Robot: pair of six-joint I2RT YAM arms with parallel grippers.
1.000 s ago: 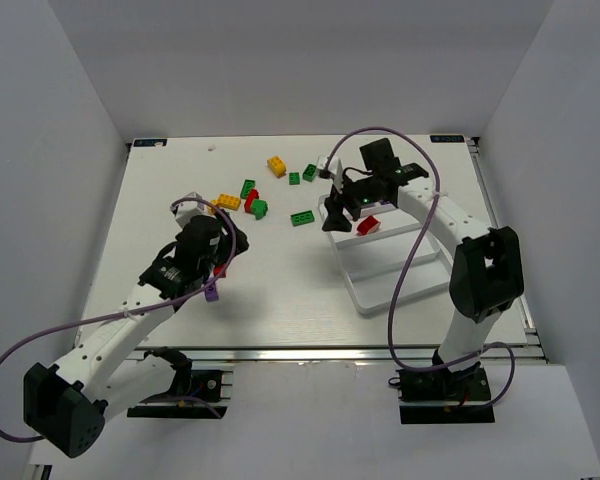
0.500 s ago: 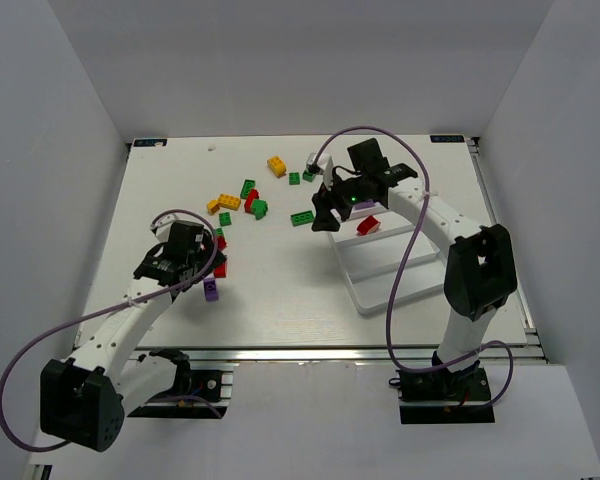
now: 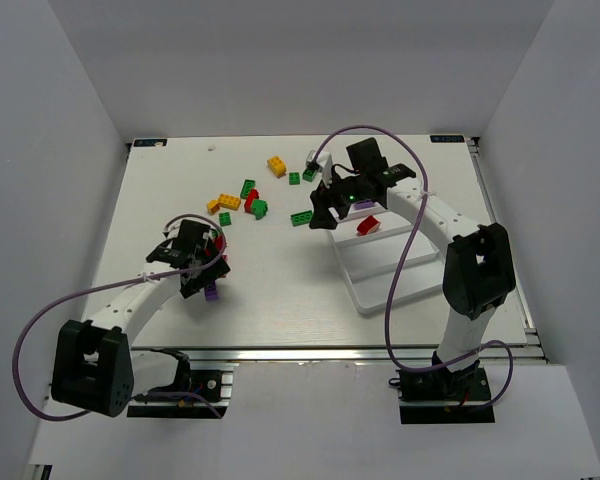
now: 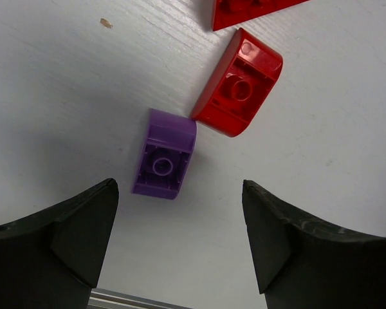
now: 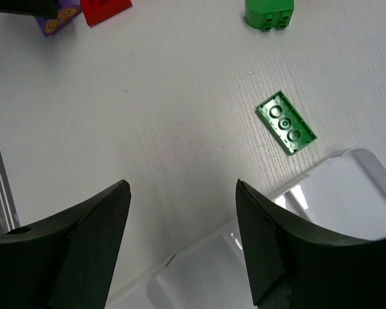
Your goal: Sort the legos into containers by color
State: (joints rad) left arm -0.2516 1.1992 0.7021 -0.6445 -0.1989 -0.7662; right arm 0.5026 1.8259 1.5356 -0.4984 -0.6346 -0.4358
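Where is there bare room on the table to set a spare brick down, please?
Free: the table between the left gripper and the tray, and its far-left corner. Crowded: the loose legos at the far middle, up to the right gripper.

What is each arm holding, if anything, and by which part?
Nothing is held. The left gripper hangs open near a small purple plastic brick; the right gripper, open, near a flat green plate.
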